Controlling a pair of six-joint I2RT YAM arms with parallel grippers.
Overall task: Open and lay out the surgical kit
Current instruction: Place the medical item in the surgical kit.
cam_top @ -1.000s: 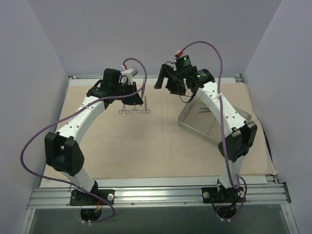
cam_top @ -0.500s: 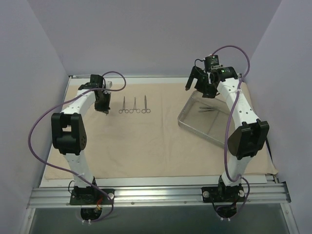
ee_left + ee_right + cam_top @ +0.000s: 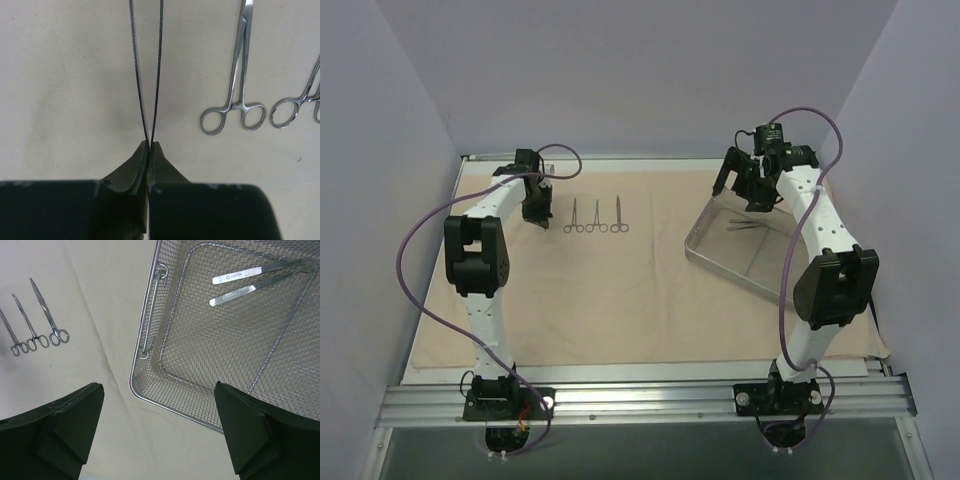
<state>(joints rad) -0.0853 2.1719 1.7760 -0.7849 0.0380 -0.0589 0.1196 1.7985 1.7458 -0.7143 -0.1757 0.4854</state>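
Note:
The beige cloth wrap (image 3: 620, 300) lies spread flat over the table. Three ring-handled scissors and forceps (image 3: 596, 220) lie in a row on it at the back, and also show in the right wrist view (image 3: 35, 330). My left gripper (image 3: 535, 212) is just left of that row, shut on slim tweezers (image 3: 147, 75) that point away over the cloth. The whole row lies to its right. The tray (image 3: 720, 262), a wire-mesh basket (image 3: 145, 315), holds metal tweezers (image 3: 250, 282). My right gripper (image 3: 159, 387) is open and empty above the tray's far left corner.
The cloth's right edge (image 3: 865, 320) hangs a little past the tray. A metal rail (image 3: 640, 400) runs along the near edge by the arm bases. Grey walls close in the left, back and right sides.
My left arm has swung left, from over the instrument row to just left of it. My right arm has moved right and now stands over the tray's far left corner.

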